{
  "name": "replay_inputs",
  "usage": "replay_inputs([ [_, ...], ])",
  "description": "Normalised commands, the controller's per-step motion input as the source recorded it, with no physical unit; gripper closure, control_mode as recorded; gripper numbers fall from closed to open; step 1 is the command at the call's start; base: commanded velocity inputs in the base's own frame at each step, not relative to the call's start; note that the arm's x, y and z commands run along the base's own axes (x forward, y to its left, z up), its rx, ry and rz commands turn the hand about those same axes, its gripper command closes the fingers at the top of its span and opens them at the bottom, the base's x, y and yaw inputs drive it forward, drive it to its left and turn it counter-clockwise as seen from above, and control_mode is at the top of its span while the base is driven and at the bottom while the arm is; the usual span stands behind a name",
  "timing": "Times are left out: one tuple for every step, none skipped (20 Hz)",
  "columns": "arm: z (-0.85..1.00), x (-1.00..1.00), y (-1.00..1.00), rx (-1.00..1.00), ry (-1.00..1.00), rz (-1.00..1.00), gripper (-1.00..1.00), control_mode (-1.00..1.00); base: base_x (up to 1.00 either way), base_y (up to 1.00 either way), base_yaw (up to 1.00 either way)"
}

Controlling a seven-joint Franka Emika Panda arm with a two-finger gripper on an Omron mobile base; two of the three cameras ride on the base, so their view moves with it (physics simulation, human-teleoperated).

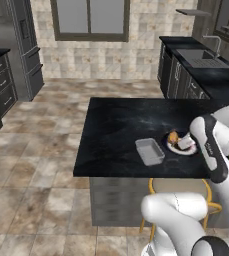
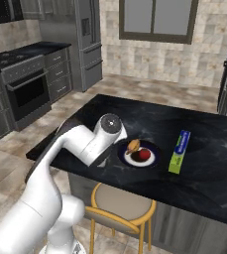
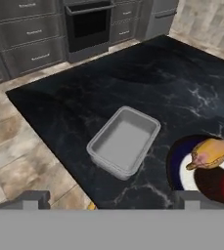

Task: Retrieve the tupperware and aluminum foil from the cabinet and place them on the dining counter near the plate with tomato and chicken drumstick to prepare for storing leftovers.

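Translucent tupperware (image 3: 124,141) is set on the dining counter (image 3: 133,83) beside the plate (image 2: 138,154), foil box (image 2: 179,151) opposite. The gripper (image 3: 108,201) is held open, empty; a careless withdrawal could nudge the tupperware off the edge.
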Motion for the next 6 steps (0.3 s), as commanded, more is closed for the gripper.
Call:
replay_inputs([
  [0.00, -0.67, -0.41, 0.00, 0.00, 0.05, -1.00, -1.00, 0.00, 0.00, 0.00],
  [0.00, -0.67, -0.43, 0.00, 0.00, 0.05, -1.00, -1.00, 0.00, 0.00, 0.00],
  [0.00, -0.69, -0.41, 0.00, 0.00, 0.05, -1.00, -1.00, 0.00, 0.00, 0.00],
  [0.00, -0.69, -0.41, 0.00, 0.00, 0.06, -1.00, -1.00, 0.00, 0.00, 0.00],
  [0.00, -0.74, -0.44, 0.00, 0.00, 0.06, -1.00, -1.00, 0.00, 0.00, 0.00],
  [0.00, -0.76, -0.46, 0.00, 0.00, 0.06, -1.00, -1.00, 0.00, 0.00, 0.00],
])
